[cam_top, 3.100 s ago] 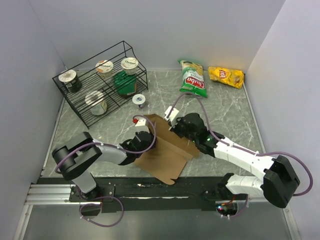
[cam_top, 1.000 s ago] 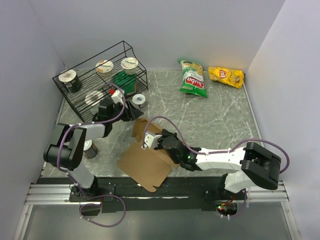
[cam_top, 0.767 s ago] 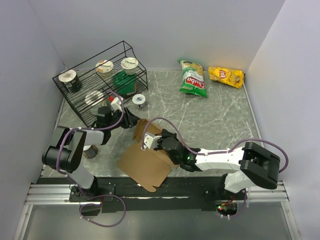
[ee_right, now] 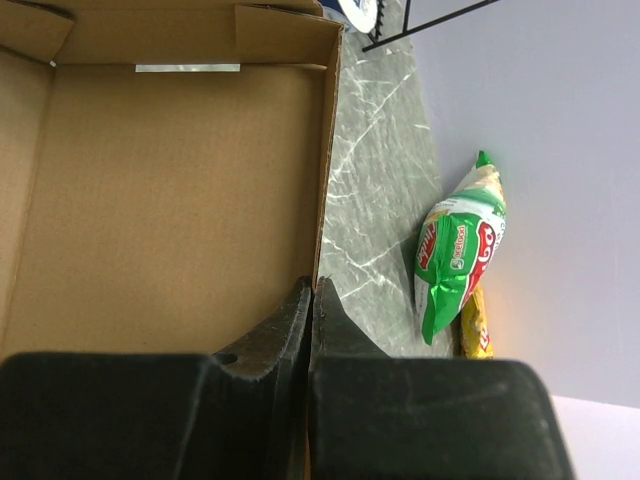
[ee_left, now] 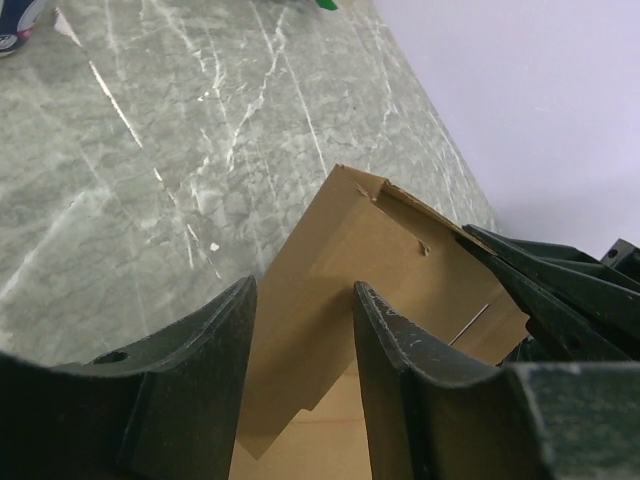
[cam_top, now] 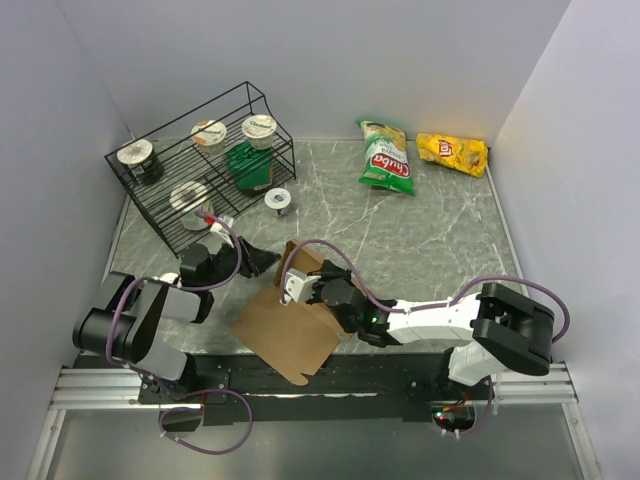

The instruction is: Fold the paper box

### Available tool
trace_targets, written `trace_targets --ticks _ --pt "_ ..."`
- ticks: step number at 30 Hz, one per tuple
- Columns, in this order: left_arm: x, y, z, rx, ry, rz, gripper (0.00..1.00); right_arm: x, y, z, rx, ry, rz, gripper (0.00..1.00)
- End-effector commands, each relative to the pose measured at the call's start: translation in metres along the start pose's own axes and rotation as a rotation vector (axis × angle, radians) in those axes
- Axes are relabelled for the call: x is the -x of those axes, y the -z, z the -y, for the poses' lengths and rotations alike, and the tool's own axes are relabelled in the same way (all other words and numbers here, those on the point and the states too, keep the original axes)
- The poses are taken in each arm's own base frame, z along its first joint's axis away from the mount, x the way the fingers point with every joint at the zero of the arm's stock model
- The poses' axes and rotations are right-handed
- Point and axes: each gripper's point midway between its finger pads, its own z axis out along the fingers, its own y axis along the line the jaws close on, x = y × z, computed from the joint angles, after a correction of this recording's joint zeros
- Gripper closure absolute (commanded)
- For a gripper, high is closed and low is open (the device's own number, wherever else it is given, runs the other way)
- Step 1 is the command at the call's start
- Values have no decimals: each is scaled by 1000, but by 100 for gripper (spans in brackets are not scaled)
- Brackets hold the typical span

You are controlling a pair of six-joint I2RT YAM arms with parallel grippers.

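The plain brown corrugated cardboard paper box (cam_top: 285, 335) is seen lying part-folded on the grey-green marbled table top (cam_top: 430, 230), near the front edge and a little left of centre. Its long axis runs from far to near, and one wall is raised along its right side.

The right gripper (cam_top: 303, 290) is pressed together on the top edge of that wall, which in the right wrist view runs straight into the seam between the fingers (ee_right: 262, 345).

The left gripper (cam_top: 258, 262) is the free one. Its fingers (ee_left: 215, 330) are held apart, just beside the box's far corner, with nothing between them. From them the box lies to the right and nearer.

The black wire rack (cam_top: 160, 200) stands far left. The green chip bag (cam_top: 385, 160) and the yellow chip bag (cam_top: 452, 152) lie close together, far right.
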Motion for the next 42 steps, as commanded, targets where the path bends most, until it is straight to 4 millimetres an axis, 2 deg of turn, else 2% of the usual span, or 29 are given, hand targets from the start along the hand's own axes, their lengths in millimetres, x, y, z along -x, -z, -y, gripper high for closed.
trace_targets --ticks 1,12,13,17,20,26,27,29,30,31,32,35,40,42 --pt "7 2 21 -119 -90 45 51 3 2 -6 32 -11 19 100" --pt "2 2 25 -112 -183 49 50 3 1 -9 32 11 13 100" --pt "-2 2 20 -86 -176 28 50 4 1 -9 34 8 18 100" --pt "5 -3 15 -49 -245 24 50 5 2 -11 52 -11 23 100" --pt "7 -7 12 -34 -249 25 51 8 3 -10 54 -23 30 100" --pt "16 -5 11 30 -290 82 63 0 2 -8 24 -13 -7 100" --pt "9 -7 12 46 -293 61 64 0 2 -7 20 -4 -8 100" --pt "15 -8 12 90 -338 85 66 1 1 -7 18 1 -10 100" --pt "7 -10 14 99 -343 58 69 1 0 -6 15 12 -11 100" --pt "8 -10 16 109 -358 63 70 2 0 -5 7 13 -8 100" --pt "14 -10 15 140 -387 89 71 2 0 -4 3 18 -8 100" --pt "15 -11 18 158 -419 83 71 5 0 -3 -1 45 -2 100" --pt "6 -20 14 168 -431 25 71 10 2 0 -10 64 19 100" --pt "7 -24 15 169 -436 28 68 11 3 0 -8 60 26 100"
